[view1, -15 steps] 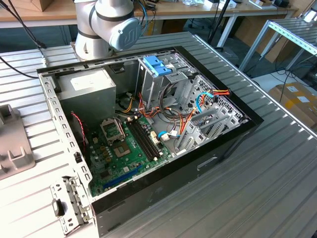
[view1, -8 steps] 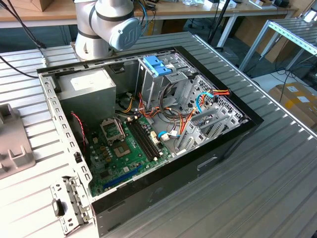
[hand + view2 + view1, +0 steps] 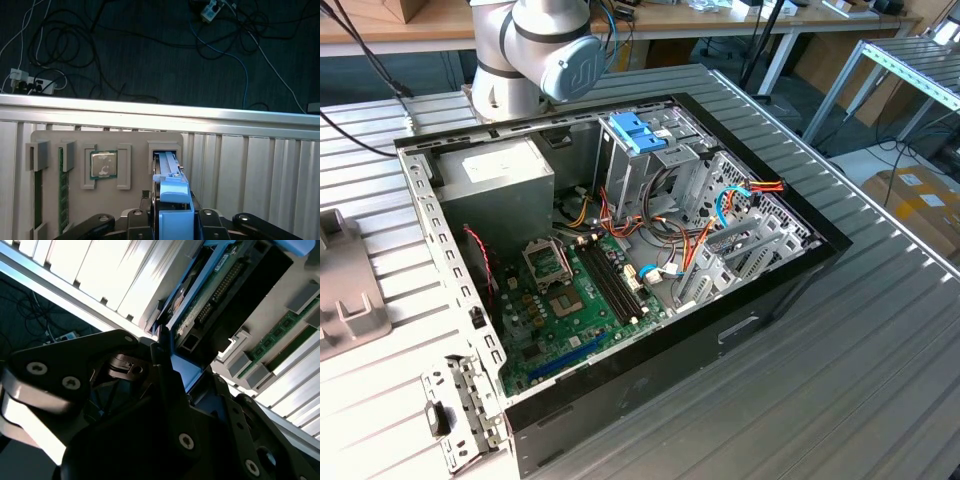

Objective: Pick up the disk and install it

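The disk (image 3: 167, 169) stands on edge in a slot of a grey parts tray (image 3: 135, 145), its bright blue side rails and blue end tab facing the wrist. My gripper (image 3: 174, 214) straddles that blue tab, with a black finger pressed against each side, shut on it. The second wrist view shows the disk (image 3: 210, 300) edge-on, with its green circuit board, connector pins and blue rail, and the gripper (image 3: 172, 365) at its near end. The disk still sits in the tray slot.
The tray also holds a processor chip (image 3: 103, 164) and a memory stick (image 3: 62, 192). Just past it is the table's edge rail (image 3: 160, 112), with floor cables beyond. The exterior view shows the open computer case (image 3: 790, 265), its pale blue latch (image 3: 638, 132), power-supply box (image 3: 495, 175) and the arm's base (image 3: 535, 50).
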Motion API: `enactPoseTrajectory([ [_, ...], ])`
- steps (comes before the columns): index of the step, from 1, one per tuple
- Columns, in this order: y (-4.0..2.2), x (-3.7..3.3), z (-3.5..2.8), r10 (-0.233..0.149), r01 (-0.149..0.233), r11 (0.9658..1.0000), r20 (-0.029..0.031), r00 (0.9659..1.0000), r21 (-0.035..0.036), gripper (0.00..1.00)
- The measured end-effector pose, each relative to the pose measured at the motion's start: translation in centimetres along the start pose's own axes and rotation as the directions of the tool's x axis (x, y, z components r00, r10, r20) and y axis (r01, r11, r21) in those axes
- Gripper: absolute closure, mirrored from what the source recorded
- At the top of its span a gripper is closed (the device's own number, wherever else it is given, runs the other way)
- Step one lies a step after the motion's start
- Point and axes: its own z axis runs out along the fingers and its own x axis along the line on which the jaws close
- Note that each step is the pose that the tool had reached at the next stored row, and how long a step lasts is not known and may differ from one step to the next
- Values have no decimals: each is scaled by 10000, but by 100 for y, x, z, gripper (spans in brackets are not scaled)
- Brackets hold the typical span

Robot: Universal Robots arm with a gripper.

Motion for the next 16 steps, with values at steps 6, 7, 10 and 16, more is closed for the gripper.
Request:
enactPoseTrajectory([
  [6,0,-1,-26,0,0,10000,0,10000,-1,63],
  [7,0,-1,-30,0,0,10000,0,10000,0,63],
  [10,0,-2,-42,0,0,10000,0,10000,-1,63],
  [16,0,-2,-70,0,0,10000,0,10000,0,63],
])
